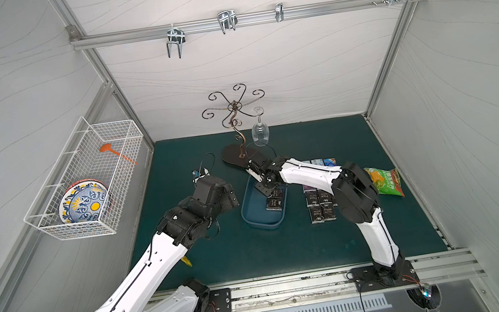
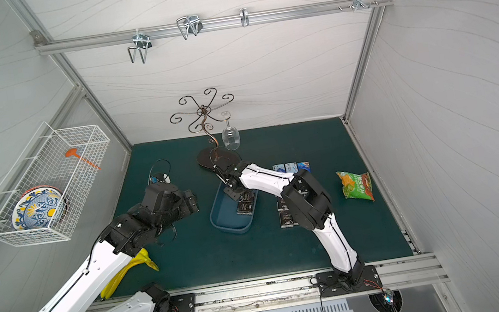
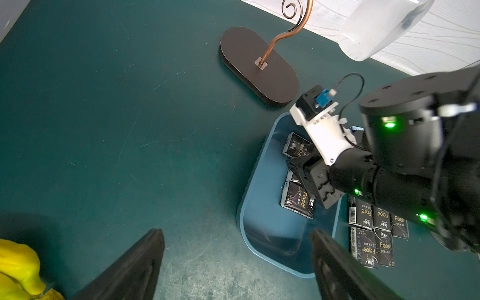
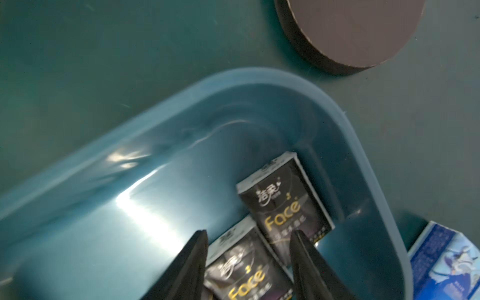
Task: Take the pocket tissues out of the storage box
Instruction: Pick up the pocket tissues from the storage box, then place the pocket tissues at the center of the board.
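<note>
Only right wrist shows right gripper (image 4: 249,232) parted

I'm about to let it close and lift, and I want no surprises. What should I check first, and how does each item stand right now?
1. Pocket tissues left in the storage box: ok, black ones inside.
2. Right gripper jaws open, straddling a black pack: ok.
3. That pack centred between the jaws: cannot tell.
4. Left gripper open, empty, beside the box: ok.
5. Stand base apart from the box rim: ok.
</note>
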You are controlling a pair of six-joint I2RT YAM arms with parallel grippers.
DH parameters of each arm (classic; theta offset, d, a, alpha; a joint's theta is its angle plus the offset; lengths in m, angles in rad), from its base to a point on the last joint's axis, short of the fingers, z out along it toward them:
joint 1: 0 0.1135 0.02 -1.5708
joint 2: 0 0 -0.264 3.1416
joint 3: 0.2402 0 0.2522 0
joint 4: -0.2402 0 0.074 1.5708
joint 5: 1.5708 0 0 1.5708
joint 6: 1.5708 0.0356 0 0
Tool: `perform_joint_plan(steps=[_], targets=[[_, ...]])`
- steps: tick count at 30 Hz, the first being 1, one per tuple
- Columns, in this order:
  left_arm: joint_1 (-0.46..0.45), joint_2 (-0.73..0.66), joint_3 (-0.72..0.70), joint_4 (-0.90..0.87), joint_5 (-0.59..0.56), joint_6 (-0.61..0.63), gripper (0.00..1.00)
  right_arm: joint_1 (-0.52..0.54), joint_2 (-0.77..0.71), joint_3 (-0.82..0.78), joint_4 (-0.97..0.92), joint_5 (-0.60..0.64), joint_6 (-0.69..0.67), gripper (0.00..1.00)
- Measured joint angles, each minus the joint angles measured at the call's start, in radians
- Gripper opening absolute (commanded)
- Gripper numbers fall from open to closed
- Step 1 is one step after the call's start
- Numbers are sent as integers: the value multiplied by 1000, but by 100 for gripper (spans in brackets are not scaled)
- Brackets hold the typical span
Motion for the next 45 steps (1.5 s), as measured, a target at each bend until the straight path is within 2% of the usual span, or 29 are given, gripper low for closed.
perform_joint_plan(steps=[8,12,17,22,29,36,41,45], targets=[[7,0,0,1,0,2,92,-1,47,17,33,58,-53,55],[9,0,0,1,0,2,92,-1,71,17,42,68,-69,48],[10,1,0,2,2,3,92,-1,79,37,42,68,-79,28],[11,1,0,2,3,3,92,-1,80,45,46,65,-77,20],[11,1,0,2,3,3,92,-1,71,45,58,36,-60,14],[11,2,0,2,3,3,92,-4,-48,22,73,-24,-4,10],[15,4,0,2,4,3,92,-22,-209,-49,88,-68,76,10],[16,8,0,2,6,3,92,-79,-356,-152,60,-85,179,10]])
